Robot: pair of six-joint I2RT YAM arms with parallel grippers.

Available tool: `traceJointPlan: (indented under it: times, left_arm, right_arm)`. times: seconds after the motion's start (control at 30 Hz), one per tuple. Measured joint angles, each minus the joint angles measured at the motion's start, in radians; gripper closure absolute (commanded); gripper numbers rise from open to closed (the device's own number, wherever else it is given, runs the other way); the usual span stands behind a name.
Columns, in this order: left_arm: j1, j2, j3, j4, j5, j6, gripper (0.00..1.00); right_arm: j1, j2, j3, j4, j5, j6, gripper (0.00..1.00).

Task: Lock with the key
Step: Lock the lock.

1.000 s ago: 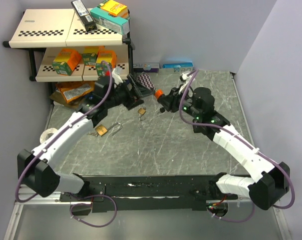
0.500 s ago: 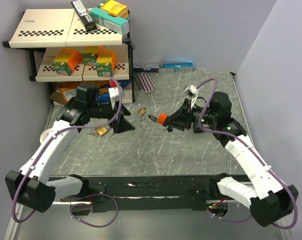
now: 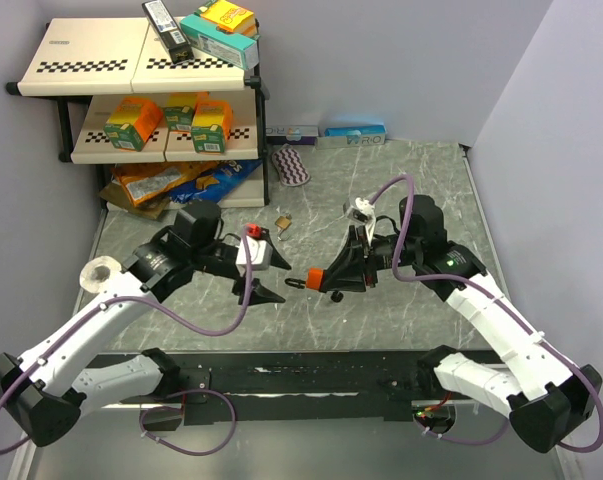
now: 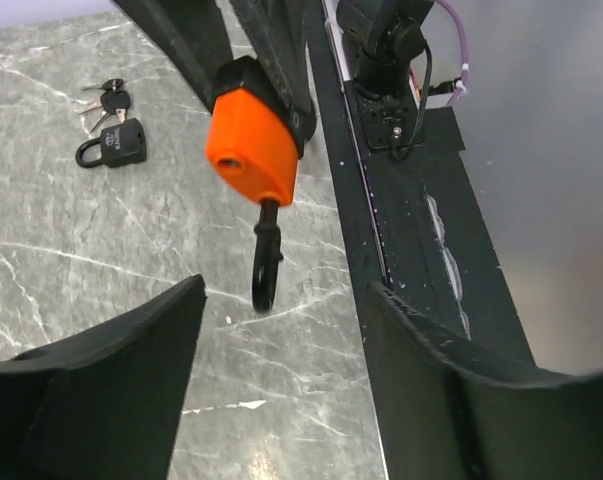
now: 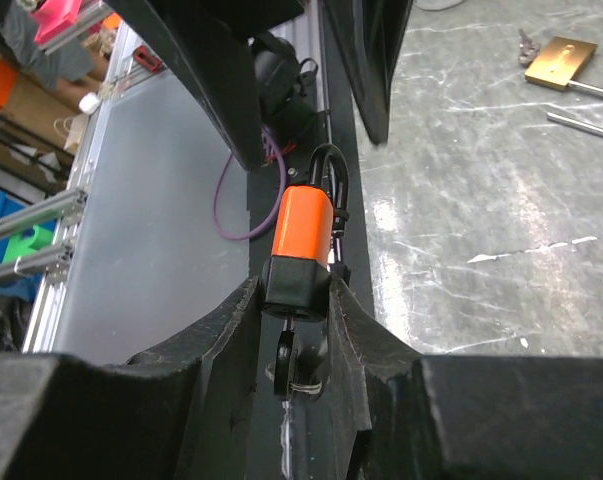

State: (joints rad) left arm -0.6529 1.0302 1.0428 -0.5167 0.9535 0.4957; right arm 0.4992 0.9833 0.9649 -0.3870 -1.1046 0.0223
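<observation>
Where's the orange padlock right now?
The orange padlock is near the centre of the top view, clamped by the right gripper, just right of the open left gripper.

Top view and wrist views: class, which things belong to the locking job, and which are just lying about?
Job in hand:
- orange padlock, clamped in the right gripper
- left gripper, open, facing it

Lying about:
- brass padlock
- black padlock with keys
- tape roll
- boxes on the shelf
</observation>
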Motion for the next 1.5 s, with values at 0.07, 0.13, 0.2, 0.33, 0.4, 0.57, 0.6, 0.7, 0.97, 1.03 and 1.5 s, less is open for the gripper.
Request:
traceJointPlan:
  times: [0.07,0.13,0.2,0.33,0.4,0.57,0.6,0.7,0.97,1.03,1.5]
  left_arm:
    - [-0.035,0.007,-0.004,0.015,-0.032,-0.006,0.43]
    - [-0.061,0.016,-0.005,0.023,-0.057,-0.01,0.54]
    - [-0.084,0.024,-0.005,0.026,-0.08,-0.01,0.63]
    - [-0.105,0.027,-0.01,0.028,-0.113,-0.006,0.7]
    - [-0.108,0.027,-0.014,0.028,-0.122,-0.006,0.66]
    - [-0.11,0.031,-0.028,0.033,-0.153,-0.002,0.66]
    - [-0.111,0.033,-0.028,0.033,-0.157,0.001,0.68]
    - [-0.112,0.037,-0.028,0.034,-0.169,0.009,0.81]
    - [-0.114,0.037,-0.028,0.027,-0.162,0.006,0.99]
    - [-0.115,0.037,-0.029,0.023,-0.16,-0.005,0.99]
    - [-0.096,0.037,-0.044,0.026,-0.108,-0.146,0.99]
  right_arm:
    - [0.008,0.0,0.0,-0.003,-0.003,-0.009,1.0]
    - [0.012,0.0,0.0,-0.009,-0.004,-0.021,1.0]
    - [0.013,0.0,0.002,-0.019,-0.003,-0.031,1.0]
    - [0.019,0.0,0.003,-0.026,-0.005,-0.045,1.0]
    - [0.022,0.0,0.003,-0.027,-0.007,-0.048,1.0]
    - [0.022,0.0,0.003,-0.027,-0.008,-0.048,1.0]
    - [0.022,0.0,0.003,-0.027,-0.008,-0.048,1.0]
    - [0.022,0.0,0.003,-0.027,-0.008,-0.048,1.0]
    - [0.022,0.001,0.003,-0.027,0.0,-0.031,0.05]
    - [0.021,0.008,0.006,-0.026,0.014,-0.005,0.0]
    - [-0.105,0.054,0.063,-0.124,0.03,-0.09,0.0]
